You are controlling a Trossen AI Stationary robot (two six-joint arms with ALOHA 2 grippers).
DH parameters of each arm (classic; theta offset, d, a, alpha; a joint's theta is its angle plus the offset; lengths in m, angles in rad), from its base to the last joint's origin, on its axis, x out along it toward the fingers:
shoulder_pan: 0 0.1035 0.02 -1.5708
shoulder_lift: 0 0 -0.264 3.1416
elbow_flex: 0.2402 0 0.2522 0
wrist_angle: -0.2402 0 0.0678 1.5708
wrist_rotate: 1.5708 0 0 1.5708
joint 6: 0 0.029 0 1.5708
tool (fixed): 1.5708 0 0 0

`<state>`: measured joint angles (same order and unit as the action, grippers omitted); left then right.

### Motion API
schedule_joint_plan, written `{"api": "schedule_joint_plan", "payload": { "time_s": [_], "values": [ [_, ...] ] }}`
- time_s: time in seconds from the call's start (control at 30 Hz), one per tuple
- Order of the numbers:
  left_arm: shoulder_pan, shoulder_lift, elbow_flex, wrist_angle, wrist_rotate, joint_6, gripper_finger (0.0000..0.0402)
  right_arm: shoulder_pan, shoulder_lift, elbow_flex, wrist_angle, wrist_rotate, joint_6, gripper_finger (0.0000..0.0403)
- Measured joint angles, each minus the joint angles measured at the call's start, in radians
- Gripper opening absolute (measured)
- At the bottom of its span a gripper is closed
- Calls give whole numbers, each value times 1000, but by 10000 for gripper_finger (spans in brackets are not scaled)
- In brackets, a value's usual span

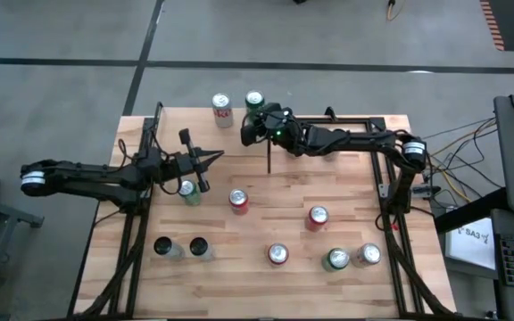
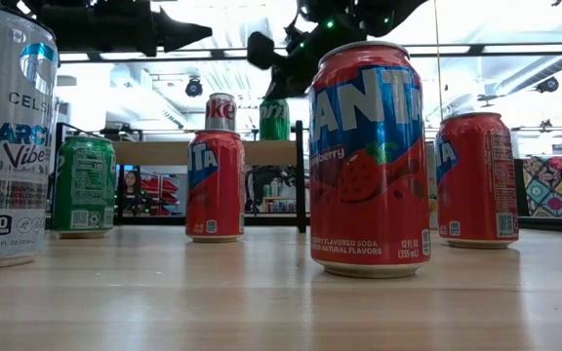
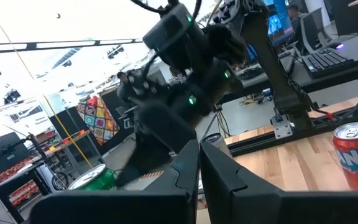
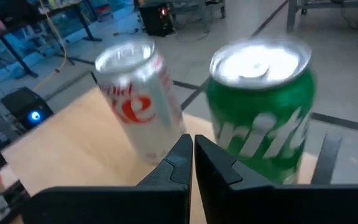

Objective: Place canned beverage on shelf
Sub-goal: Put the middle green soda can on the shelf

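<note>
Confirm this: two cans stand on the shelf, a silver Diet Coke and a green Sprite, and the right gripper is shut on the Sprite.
Wrong on the grip. The right wrist view shows the right gripper shut on nothing, short of the Sprite. The Diet Coke and Sprite do stand on the shelf.

The high view looks straight down from well above on the whole desk (image 1: 266, 267), both arms and the surrounding floor, while the low view sits at desk-top level, very near a red Fanta can (image 2: 369, 161), facing level across toward the shelf (image 2: 198, 153) and the room behind. The right wrist view looks close past its own dark fingers at a green Sprite can (image 4: 263, 115) and a silver Diet Coke can (image 4: 140, 99), the same pair seen at the desk's far edge from above. The left wrist view faces across the desk at the right arm (image 3: 185, 74), sharing that arm with the high view.
</note>
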<state>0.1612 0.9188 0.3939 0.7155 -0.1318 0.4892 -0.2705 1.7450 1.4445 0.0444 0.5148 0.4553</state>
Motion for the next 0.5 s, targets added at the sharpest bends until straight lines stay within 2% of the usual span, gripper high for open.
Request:
{"api": "schedule_joint_plan", "payload": {
  "time_s": [0.23, 0.5],
  "values": [
    [0, 0, 0, 2, 0, 13, 0, -2, 71, 31, 20, 2, -21, 9],
    [1, 0, 0, 2, 0, 18, 0, -18, 89, 59, 19, 26, -54, 9]
  ]
}}
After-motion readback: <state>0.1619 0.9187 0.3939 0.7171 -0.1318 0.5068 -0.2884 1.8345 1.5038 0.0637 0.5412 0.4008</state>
